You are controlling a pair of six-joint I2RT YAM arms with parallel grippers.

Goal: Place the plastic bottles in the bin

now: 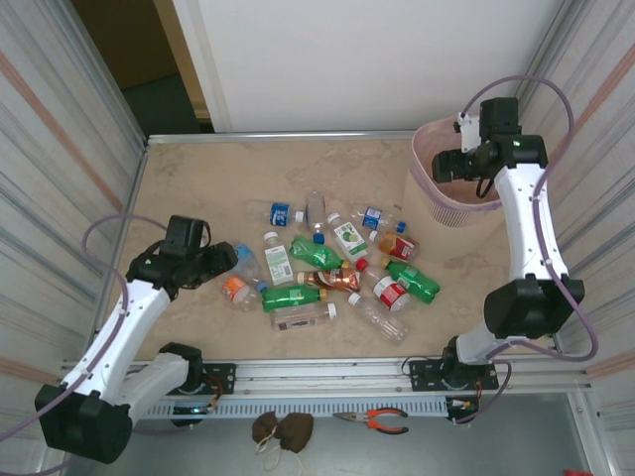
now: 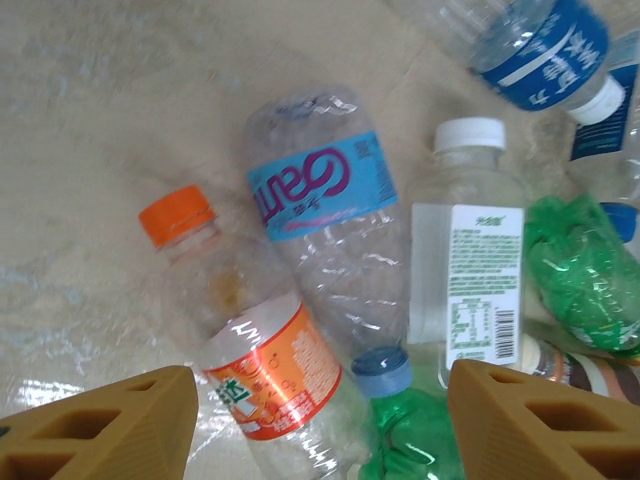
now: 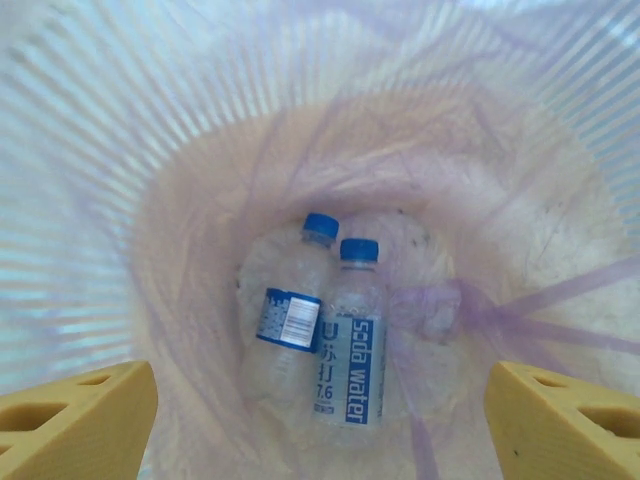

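Note:
Several plastic bottles (image 1: 327,268) lie in a loose heap mid-table. My left gripper (image 1: 226,260) hangs over the heap's left edge. Its jaws (image 2: 320,400) stand open above and short of a clear bottle with an orange label and cap (image 2: 270,370), not touching it. Beside it lie a blue-label bottle (image 2: 320,190), a white-cap bottle (image 2: 470,270) and a crushed green one (image 2: 410,435). My right gripper (image 1: 448,164) is held over the bin (image 1: 461,210), open and empty (image 3: 320,390). Two blue-capped bottles (image 3: 288,320) (image 3: 355,340) lie on the bin's bottom.
Corrugated walls close in the table on the left and right. Bare tabletop (image 1: 218,178) stretches behind and left of the heap. Orange-handled pliers (image 1: 375,420) and a brown object (image 1: 281,428) lie below the front rail.

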